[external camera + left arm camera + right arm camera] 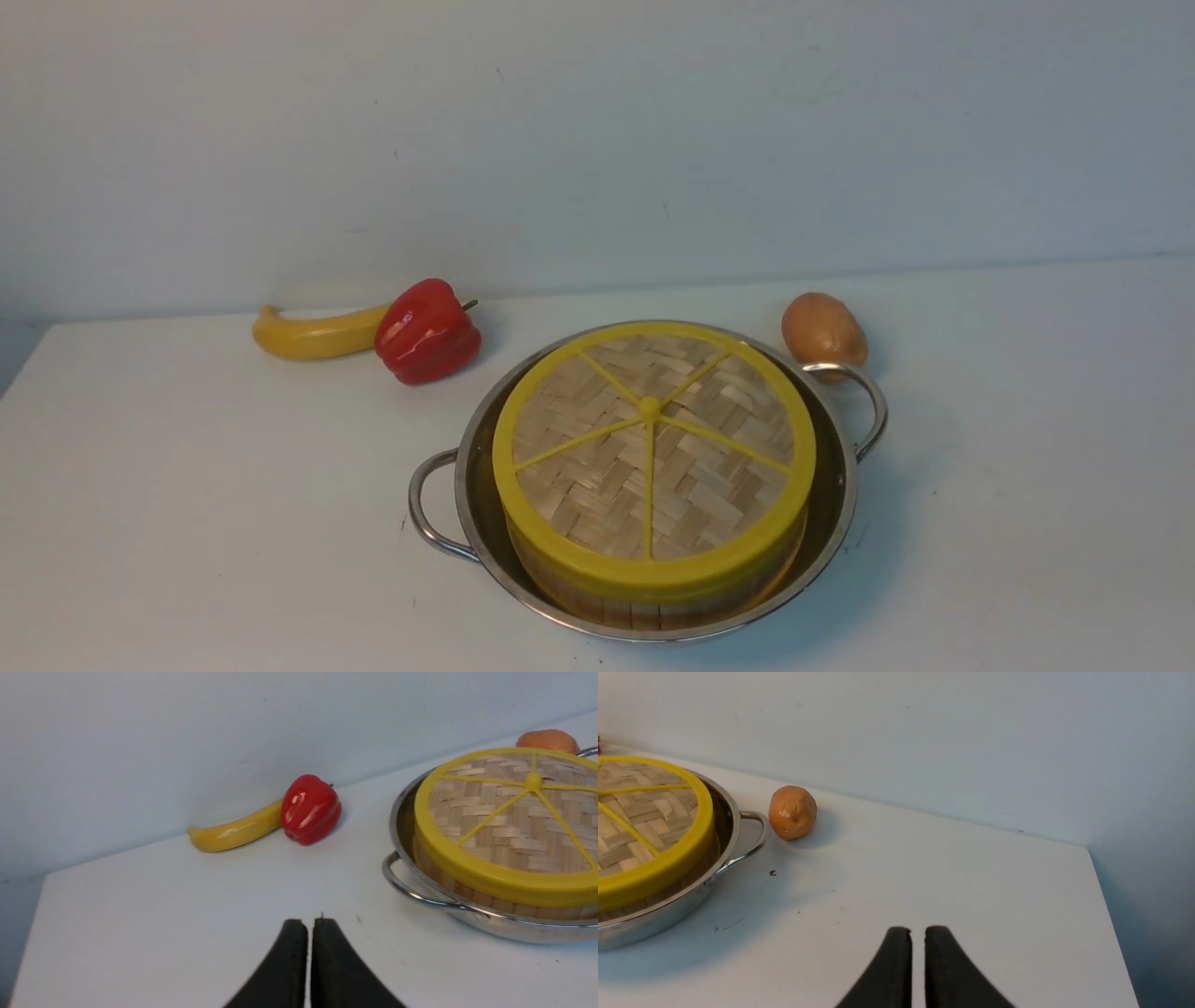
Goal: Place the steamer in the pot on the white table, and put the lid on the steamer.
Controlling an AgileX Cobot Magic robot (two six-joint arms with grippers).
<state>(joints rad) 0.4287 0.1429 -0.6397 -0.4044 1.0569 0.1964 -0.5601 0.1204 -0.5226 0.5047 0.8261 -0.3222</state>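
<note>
the steamer (653, 597) sat inside the pot (471, 485), and the lid (653, 448) lay flat on top of it, its thick yellow rim capping the bamboo wall all round. only a band of the steamer's slatted side showed below that rim at the near edge; its inside was hidden. the pot stood on the white table (187, 523) a little right of the middle, one looped wire handle toward the near left and the other toward the far right.

a potato (823, 331) lay just behind the far right handle, close to it; whether the two touched could not be told. well apart on the left, near the back wall, a red bell pepper (428, 331) rested against the end of a banana (313, 334).

neither arm appeared in the front view. in the left wrist view the left gripper (310, 926) hung over bare table, well away from the pot's left handle, its black jaws drawn almost together with only a thin slit between them and nothing in it. in the right wrist view the right gripper (918, 933) hung over bare table to the right of the pot, its jaws narrowly parted, a slim gap showing, holding nothing.
</note>
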